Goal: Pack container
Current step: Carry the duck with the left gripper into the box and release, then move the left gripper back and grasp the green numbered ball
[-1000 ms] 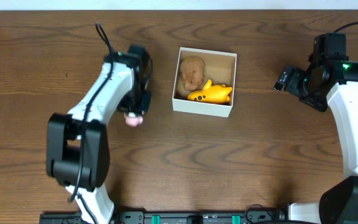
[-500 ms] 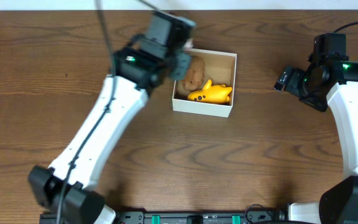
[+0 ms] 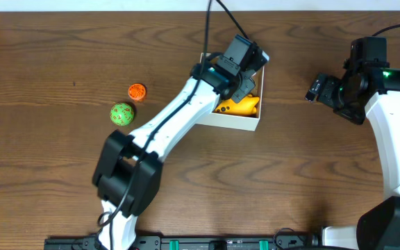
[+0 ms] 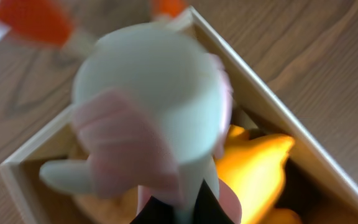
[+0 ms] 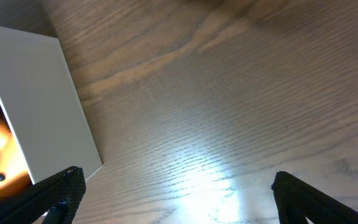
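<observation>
Dark brown wood-grain table (image 3: 47, 55), matte.

Left arm stretches across it. Left gripper (image 3: 244, 79) hangs directly over small square white cardboard container (image 3: 231, 122), clamped on smooth, rounded white-and-pink toy (image 4: 154, 112).

Container at table's centre-back, straight below toy: low walls, brown inside. Left gripper looks tilted.

Right gripper (image 5: 179, 183) off to container's right, fingers spread wide, empty; left arm far nearer.

Glossy yellow plastic toy (image 3: 240, 105) lies inside along near wall.

Green speckled ball (image 3: 121, 113) and small orange round piece (image 3: 137, 91) sit well left, near each other.

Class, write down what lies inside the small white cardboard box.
A yellow plastic toy lies inside the small white cardboard box. The left arm, holding a white-and-pink toy above it, covers the rest of the box's inside.
</observation>
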